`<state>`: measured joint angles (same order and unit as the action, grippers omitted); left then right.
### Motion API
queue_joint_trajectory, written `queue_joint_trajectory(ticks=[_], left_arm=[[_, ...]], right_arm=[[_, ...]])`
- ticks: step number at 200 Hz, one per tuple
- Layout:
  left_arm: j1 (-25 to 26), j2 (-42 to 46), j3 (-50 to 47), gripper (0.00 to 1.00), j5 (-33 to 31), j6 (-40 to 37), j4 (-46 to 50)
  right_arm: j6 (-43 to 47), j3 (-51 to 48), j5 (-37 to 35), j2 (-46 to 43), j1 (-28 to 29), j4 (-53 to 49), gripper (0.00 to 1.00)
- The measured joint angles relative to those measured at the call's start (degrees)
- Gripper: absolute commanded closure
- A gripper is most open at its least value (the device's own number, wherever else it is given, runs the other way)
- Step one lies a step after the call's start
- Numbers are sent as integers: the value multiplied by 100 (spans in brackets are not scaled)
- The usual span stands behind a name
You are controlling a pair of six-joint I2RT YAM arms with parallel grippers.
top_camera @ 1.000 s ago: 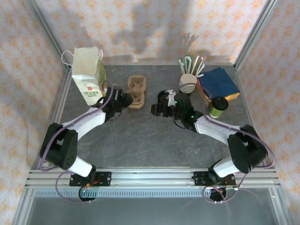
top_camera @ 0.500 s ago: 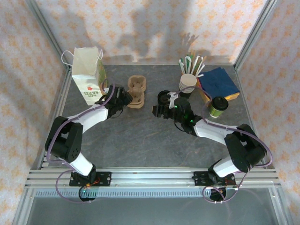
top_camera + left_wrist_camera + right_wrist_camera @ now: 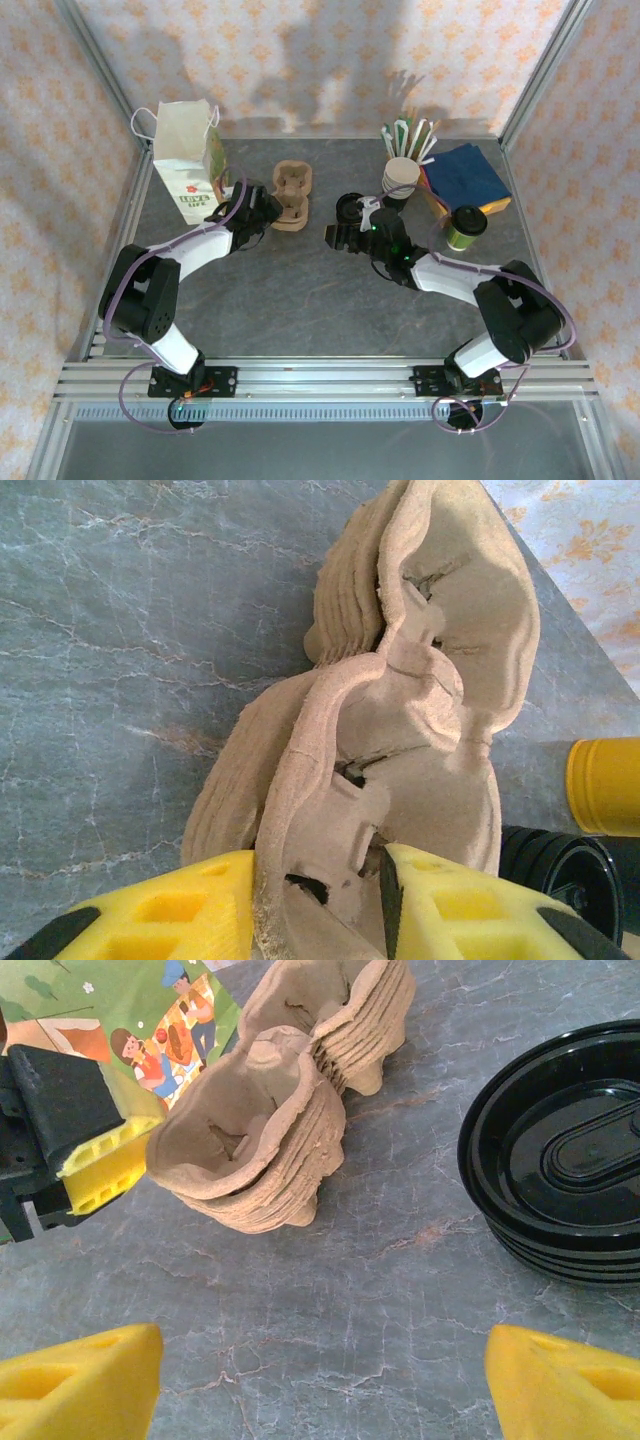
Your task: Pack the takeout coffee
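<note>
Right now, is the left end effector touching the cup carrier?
Touching. In the left wrist view the wall of the cup carrier sits between the fingers of the left end effector, no gap at the left finger but still one at the right.

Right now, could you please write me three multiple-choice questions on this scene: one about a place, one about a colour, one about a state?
1. Where does the coffee cup stand? A) beside the paper bag B) just in front of the napkins C) in the cup carrier
2. What colour are the napkins? A) blue B) red C) white
3. How is the right tool? A) shut on a lid B) shut on the cup C) open, empty
B: it stands at the napkins' near edge. A: the pile is dark blue. C: its fingers stand wide apart, nothing between.
</note>
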<state>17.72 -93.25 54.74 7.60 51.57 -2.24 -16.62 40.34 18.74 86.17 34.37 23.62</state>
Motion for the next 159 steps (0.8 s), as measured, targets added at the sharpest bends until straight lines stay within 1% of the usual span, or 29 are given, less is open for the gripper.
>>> queue_joint_trajectory(ticks=[24,70,111,159], left_arm=[[0,0,-2,64,79,0,-59],[0,0,-4,74,120,15,-260],[0,13,-37,86,122,61,-382],[0,240,-92,98,210,59,-590]], right_arm=[[0,0,-22,85,0,0,17],[0,0,-57,142,0,0,17],[0,0,-79,144,11,0,17],[0,0,-101,149,37,0,17]])
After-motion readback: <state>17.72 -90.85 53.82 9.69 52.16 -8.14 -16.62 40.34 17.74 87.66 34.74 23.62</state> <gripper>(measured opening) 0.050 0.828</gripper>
